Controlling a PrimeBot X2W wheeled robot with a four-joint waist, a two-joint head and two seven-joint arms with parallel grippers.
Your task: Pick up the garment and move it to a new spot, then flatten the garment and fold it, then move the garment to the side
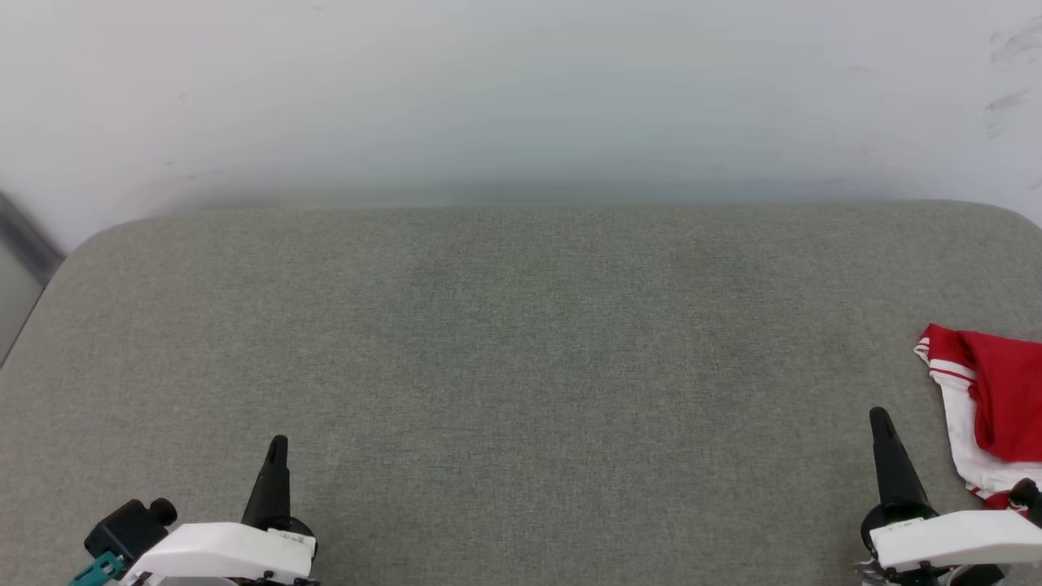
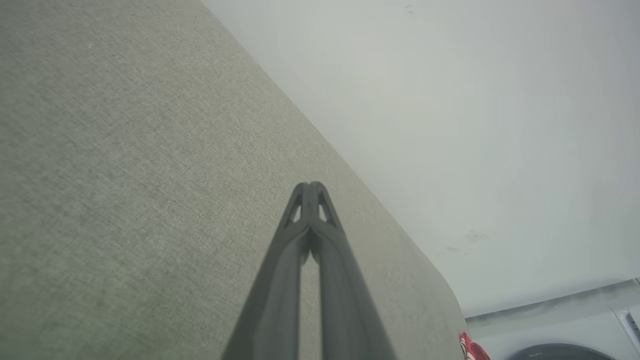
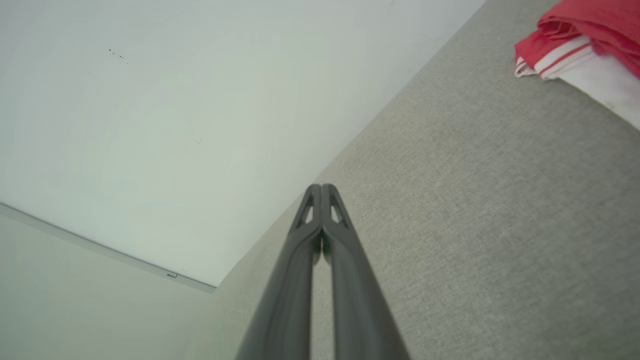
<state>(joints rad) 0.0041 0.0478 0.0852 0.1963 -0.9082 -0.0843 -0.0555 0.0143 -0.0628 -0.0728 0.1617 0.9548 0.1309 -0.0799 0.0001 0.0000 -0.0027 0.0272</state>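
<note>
Both the dark left gripper (image 1: 278, 446) and right gripper (image 1: 879, 417) are closed, empty. The crumpled red-and-white jersey T-shirt (image 1: 1003, 399), bunched at the right edge, is best pinched, jaws opened first, at a raised fold.

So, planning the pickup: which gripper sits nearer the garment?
The right gripper: the red-and-white garment lies close to its right, while the left gripper is far across the grey surface.

garment (image 1: 997, 407) far right on cushion (image 1: 521, 366)
</note>
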